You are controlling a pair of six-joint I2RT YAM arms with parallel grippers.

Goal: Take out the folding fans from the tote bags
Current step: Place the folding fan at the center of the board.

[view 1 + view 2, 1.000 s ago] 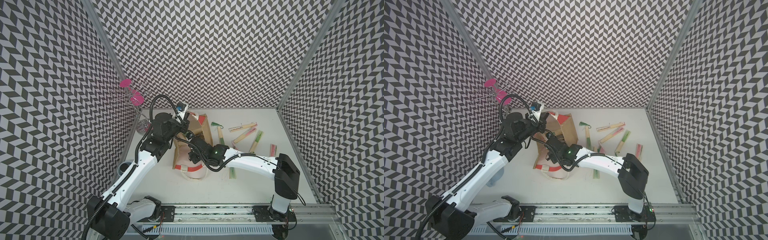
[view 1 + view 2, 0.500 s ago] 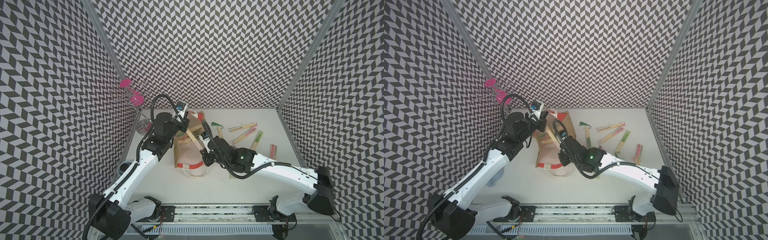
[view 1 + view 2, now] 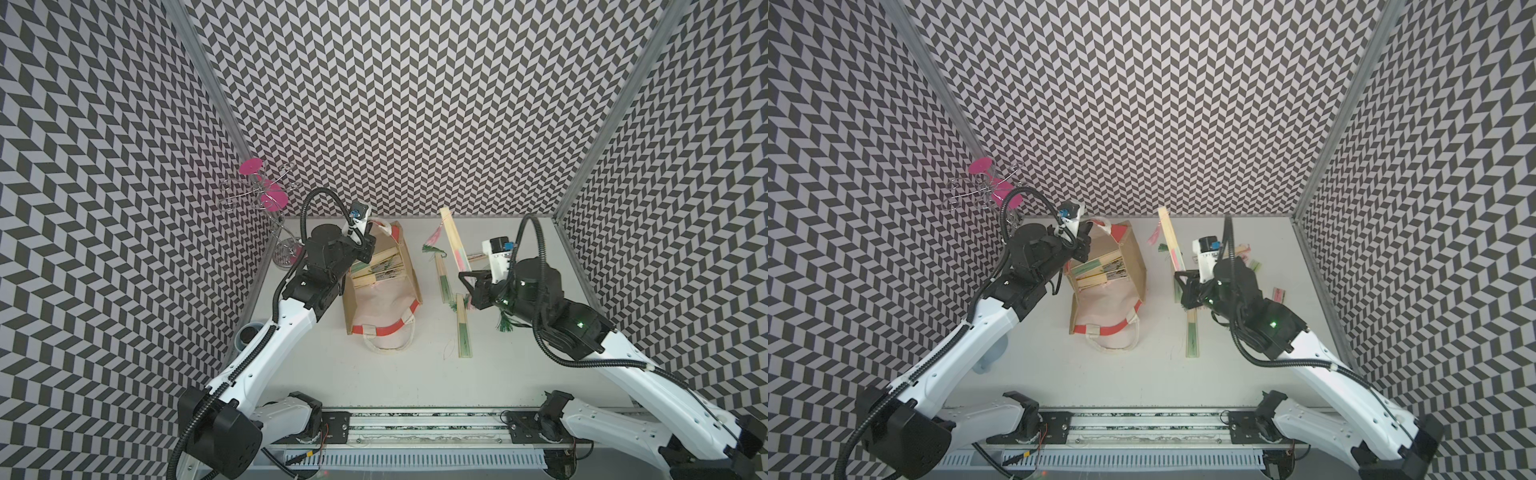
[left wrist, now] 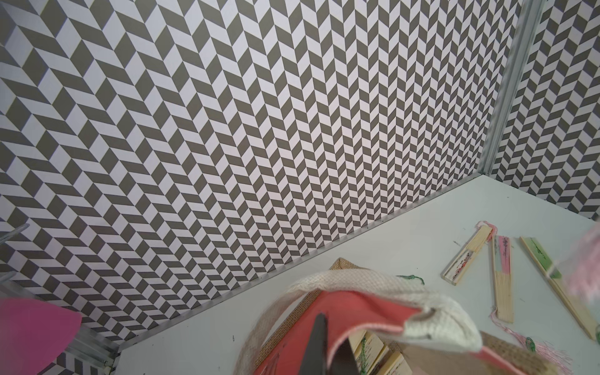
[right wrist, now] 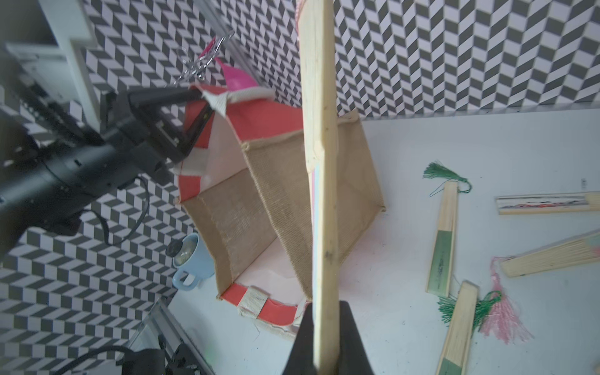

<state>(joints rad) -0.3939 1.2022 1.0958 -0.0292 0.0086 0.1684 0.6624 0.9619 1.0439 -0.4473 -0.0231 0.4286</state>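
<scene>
- Right jaws are clamped on the lower end of one folding fan. It sticks up and away from them at a tilt, in the air and clear of the bag, with a pink tassel dangling near its far end.
- Left jaws are pinched together on the red-orange rim of the tote bag, at a corner by a white rope handle, and they hold its mouth open.
- The bag sits between the two sets of jaws. Deep inside it, just below the left jaws, lie the stacked fans.
- Under and around the right jaws, loose fans lie scattered on the table. A green fan lies nearest the bag's mouth.
- The step in hand looks like carrying an extracted fan over to that scatter.
- Next, I judge, the right jaws should lower and part over a bare patch, then return to the bag while the left jaws hold the rim.
- The stacked fans overlap, so their count is unclear.
- In both top views the right arm covers part of the scatter.
- The left wrist view shows only the tips of the left jaws.
- I cannot tell whether the held fan wears a sleeve.
</scene>
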